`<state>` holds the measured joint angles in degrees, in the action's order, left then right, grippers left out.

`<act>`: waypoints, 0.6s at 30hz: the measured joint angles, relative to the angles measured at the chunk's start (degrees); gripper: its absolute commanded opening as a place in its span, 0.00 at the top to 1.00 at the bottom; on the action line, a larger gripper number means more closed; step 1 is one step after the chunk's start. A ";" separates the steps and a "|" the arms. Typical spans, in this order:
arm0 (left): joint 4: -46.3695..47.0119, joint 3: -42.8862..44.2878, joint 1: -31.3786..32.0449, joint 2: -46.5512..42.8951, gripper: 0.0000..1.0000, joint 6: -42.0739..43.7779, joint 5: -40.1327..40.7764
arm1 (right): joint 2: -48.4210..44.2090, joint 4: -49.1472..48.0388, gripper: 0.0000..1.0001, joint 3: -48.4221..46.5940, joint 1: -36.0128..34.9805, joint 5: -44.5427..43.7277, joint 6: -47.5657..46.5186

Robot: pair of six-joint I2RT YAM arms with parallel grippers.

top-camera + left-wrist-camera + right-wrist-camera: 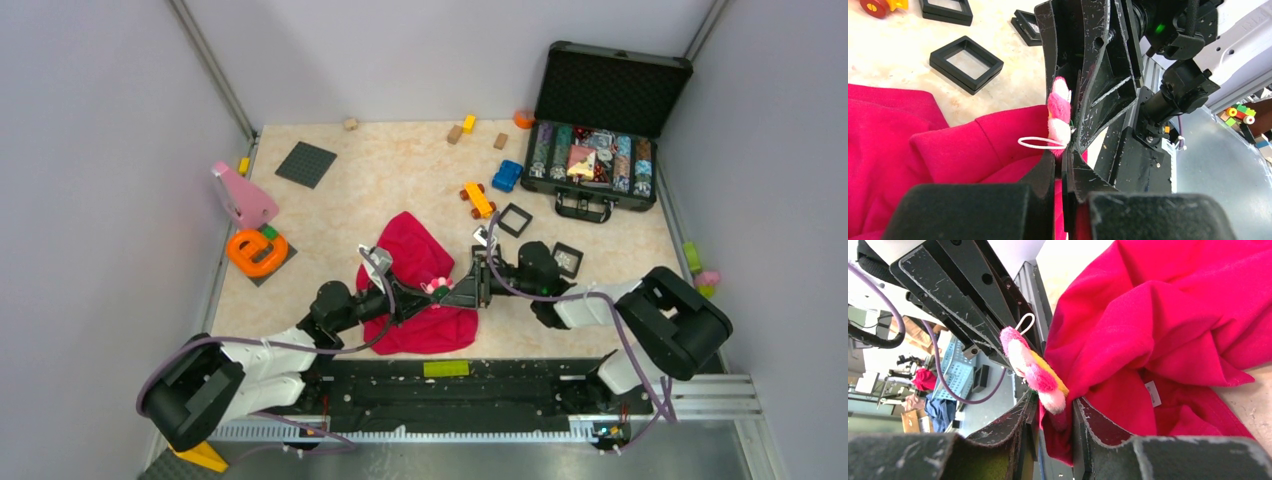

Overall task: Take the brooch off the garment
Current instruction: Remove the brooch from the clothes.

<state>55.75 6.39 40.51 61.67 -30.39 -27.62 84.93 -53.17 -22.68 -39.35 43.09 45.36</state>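
Observation:
The red garment (pixel 415 245) (pixel 948 150) (pixel 1158 315) lies crumpled on the table in front of the arms. The brooch (pixel 436 287) (pixel 1059 117) (pixel 1033 367), a fluffy pink-and-white disc seen edge-on with a white loop (pixel 1038 143), sits on a raised fold of the cloth. Both grippers meet there from opposite sides. My left gripper (pixel 420 300) (pixel 1064 157) is shut on the garment fold just under the brooch. My right gripper (pixel 448 292) (pixel 1055 405) is closed around the brooch's lower edge, with red cloth hanging between its fingers (pixel 1093 425).
An open black case (pixel 600 150) of chips stands at the back right. Two black square frames (pixel 515 220) (pixel 567 260) lie just behind the right arm. Toy cars (pixel 478 200) sit mid-table. An orange ring toy (pixel 257 250) and a pink piece (pixel 243 195) are at the left.

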 measured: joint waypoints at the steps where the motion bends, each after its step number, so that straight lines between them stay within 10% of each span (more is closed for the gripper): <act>1: -0.11 0.02 0.09 0.09 1.00 0.07 0.09 | -0.26 1.14 0.81 -0.22 -0.09 -0.31 -0.35; 18: -1.57 0.57 1.42 2.23 1.00 0.50 2.16 | -1.84 10.62 0.63 -1.88 -1.03 -2.91 -4.46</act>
<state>54.17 6.96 41.93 63.90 -29.89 -25.45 83.09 -42.54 -24.56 -40.38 40.18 40.91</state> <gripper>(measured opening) 0.035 0.363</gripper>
